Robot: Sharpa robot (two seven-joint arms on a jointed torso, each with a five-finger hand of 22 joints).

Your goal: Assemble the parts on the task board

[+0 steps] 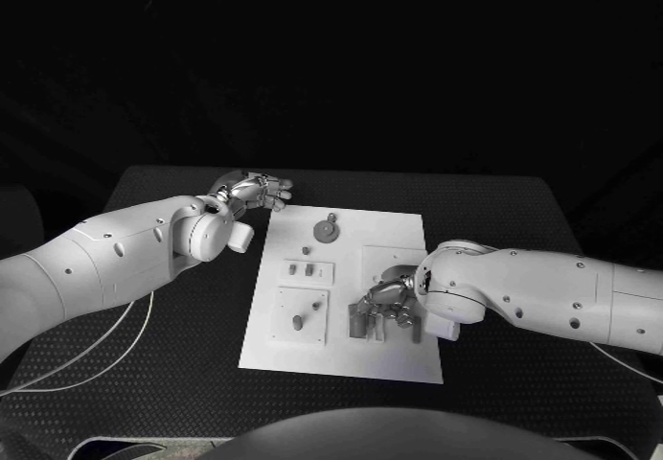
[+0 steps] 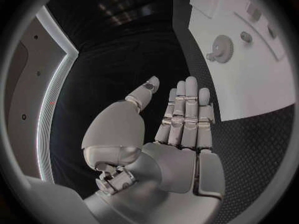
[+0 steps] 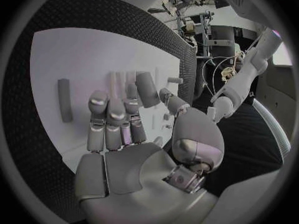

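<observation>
My left hand [image 1: 256, 191] hangs spread and holding nothing over the dark desk [image 1: 166, 192], just beyond the task board's [image 1: 394, 235] far corner. My right hand [image 1: 390, 305] reaches down over the board's near half, fingers curled and thumb opposite them above small grey parts [image 1: 362, 323]; I cannot tell whether it pinches one. A gear-shaped part [image 1: 328, 230] lies near the board's far edge
</observation>
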